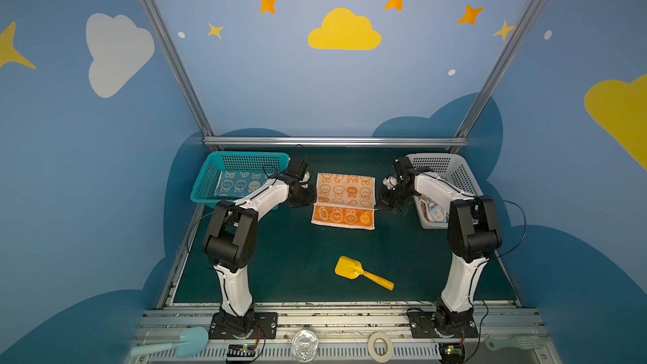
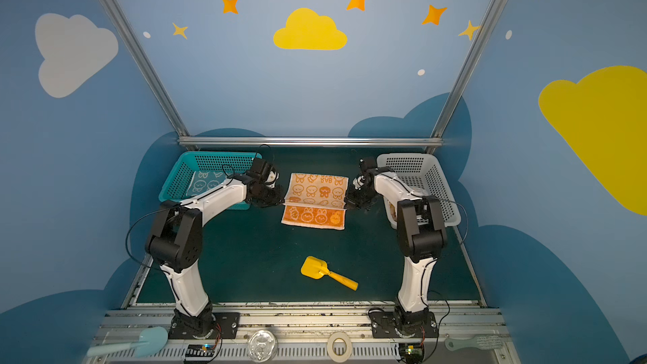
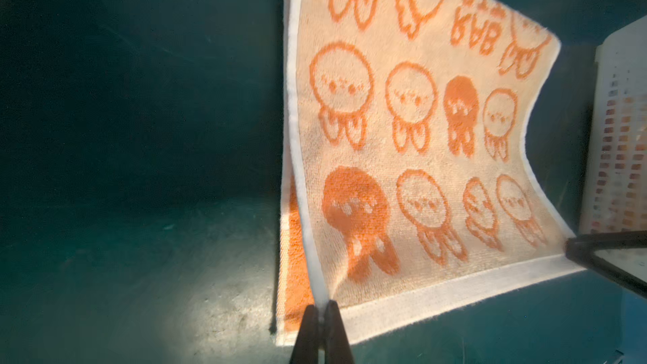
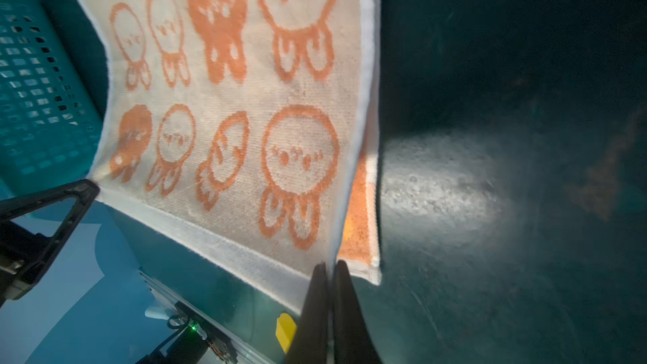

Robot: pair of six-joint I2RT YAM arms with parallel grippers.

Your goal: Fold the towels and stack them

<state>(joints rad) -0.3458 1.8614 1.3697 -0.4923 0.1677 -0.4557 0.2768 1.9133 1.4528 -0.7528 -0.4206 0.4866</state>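
Note:
An orange-and-cream towel (image 1: 345, 190) (image 2: 317, 190) lies mid-mat, its cream rabbit-print half lifted above the orange near strip. My left gripper (image 1: 314, 202) (image 3: 322, 306) is shut on one corner of the raised white hem. At the opposite corner my right gripper (image 1: 378, 207) (image 4: 329, 269) is shut on the same hem. The towel (image 3: 402, 134) (image 4: 245, 117) hangs taut between them. A blue-and-cream towel (image 1: 238, 185) (image 2: 204, 183) lies flat in the teal basket (image 1: 210, 176). More cloth (image 1: 432, 210) sits in the white basket (image 1: 455, 173), partly hidden by the right arm.
A yellow toy shovel (image 1: 360, 271) (image 4: 285, 330) lies on the green mat toward the front. On the front rail are a pale blue spatula (image 1: 175, 343), a metal lid (image 1: 304, 344), a tape roll (image 1: 381, 344) and a pale fork (image 1: 514, 343). The baskets flank the towel closely.

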